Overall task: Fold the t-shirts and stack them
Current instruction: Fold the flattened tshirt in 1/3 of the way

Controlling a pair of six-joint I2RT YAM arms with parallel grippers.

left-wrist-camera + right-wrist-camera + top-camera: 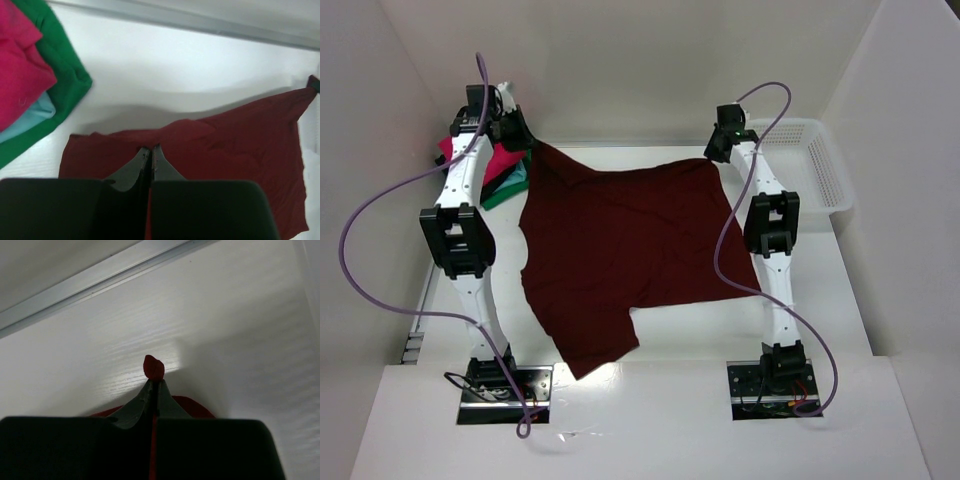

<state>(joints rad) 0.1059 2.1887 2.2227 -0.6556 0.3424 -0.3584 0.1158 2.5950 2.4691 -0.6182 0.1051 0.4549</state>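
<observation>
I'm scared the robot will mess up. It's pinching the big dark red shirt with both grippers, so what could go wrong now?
The right gripper pinches only a small tip of the maroon t-shirt, so that corner might slip out. The left gripper is close to the folded pink t-shirt and green t-shirt, so it might knock that pile crooked.

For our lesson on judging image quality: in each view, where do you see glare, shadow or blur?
Top external: bright glare on the table just below the maroon shirt. Left wrist: the shirt casts a soft shadow; the left end effector looks dark, blurred. Right wrist: glare past the cloth tip; right end effector dark.
</observation>
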